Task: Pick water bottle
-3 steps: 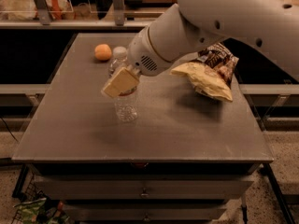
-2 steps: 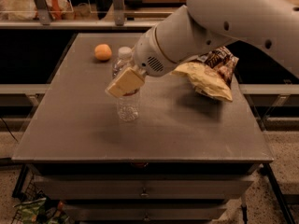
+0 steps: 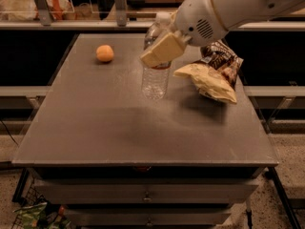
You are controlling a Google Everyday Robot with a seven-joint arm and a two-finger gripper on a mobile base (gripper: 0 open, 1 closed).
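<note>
One tan finger [image 3: 167,46] of the gripper [image 3: 159,54] crosses the water bottle [image 3: 155,82] at its label, apparently clamped on it; the bottle is upright over the middle of the table [image 3: 95,128], beside a chip bag [image 3: 207,80]; light, thin-walled, slippery — grip the ribbed middle gently, not the cap.

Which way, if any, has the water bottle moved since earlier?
Yes: the water bottle, in the gripper, moved right and up, from the orange toward the chip bag.
</note>
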